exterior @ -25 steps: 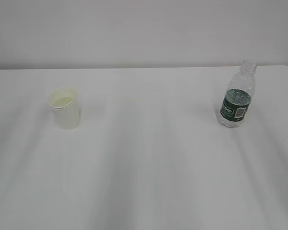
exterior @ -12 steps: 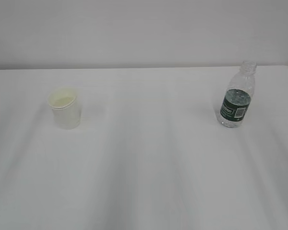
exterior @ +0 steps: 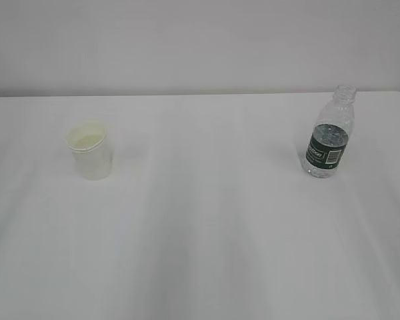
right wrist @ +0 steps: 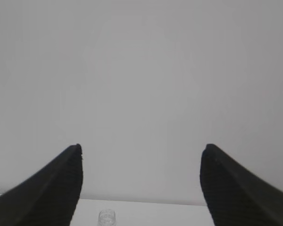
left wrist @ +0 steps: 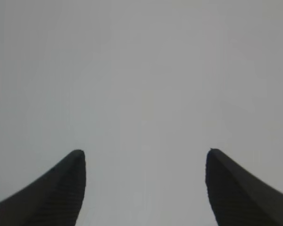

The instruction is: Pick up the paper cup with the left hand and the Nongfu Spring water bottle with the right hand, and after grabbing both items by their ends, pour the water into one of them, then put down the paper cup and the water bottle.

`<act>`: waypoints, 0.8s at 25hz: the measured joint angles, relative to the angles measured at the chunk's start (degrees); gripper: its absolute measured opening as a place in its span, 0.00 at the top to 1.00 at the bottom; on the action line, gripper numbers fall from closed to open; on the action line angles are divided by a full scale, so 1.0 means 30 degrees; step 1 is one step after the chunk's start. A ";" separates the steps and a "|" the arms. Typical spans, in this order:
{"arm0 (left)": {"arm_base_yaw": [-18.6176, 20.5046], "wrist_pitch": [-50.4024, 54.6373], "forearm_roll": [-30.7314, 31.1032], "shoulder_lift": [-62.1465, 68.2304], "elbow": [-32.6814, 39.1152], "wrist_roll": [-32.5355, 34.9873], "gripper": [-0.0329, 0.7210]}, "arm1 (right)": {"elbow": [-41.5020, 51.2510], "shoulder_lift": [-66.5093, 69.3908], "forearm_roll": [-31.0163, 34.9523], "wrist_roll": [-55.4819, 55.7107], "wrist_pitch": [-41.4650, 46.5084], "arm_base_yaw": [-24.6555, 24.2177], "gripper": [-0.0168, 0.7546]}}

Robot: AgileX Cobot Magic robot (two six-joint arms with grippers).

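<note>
On the white tabletop (exterior: 207, 233), the paper cup (exterior: 90, 152) stands at nine o'clock and the Nongfu Spring water bottle (exterior: 330, 137) at three. Both look light and squashy, so hold their sides gently. Left end effector (left wrist: 144, 188) and right end effector (right wrist: 141, 183) gape wide, holding nothing.

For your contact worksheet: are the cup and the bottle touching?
Apart. The exterior view shows the cup at the table's left and the bottle far right, with bare table between them.

Soft, even, dim-white light — faint shadows, slight blur.
</note>
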 joint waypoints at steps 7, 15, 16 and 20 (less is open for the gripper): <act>0.0000 0.3360 0.0872 -0.2300 0.0000 -0.0009 0.22 | -0.0447 -0.1240 -0.0030 0.0000 0.1900 0.0000 0.21; 0.0000 0.6891 0.1578 -0.4172 -0.0740 -0.0009 0.23 | -0.0765 -0.2884 -0.0030 -0.0090 0.5364 0.0000 0.21; 0.0000 0.7594 0.1578 -0.4329 -0.0991 -0.0009 0.23 | -0.0905 -0.3160 -0.0030 -0.0304 0.5907 0.0000 0.21; 0.0000 0.9715 0.1578 -0.4652 -0.1566 -0.0009 0.24 | -0.1210 -0.4067 -0.0030 -0.1131 0.7454 0.0000 0.21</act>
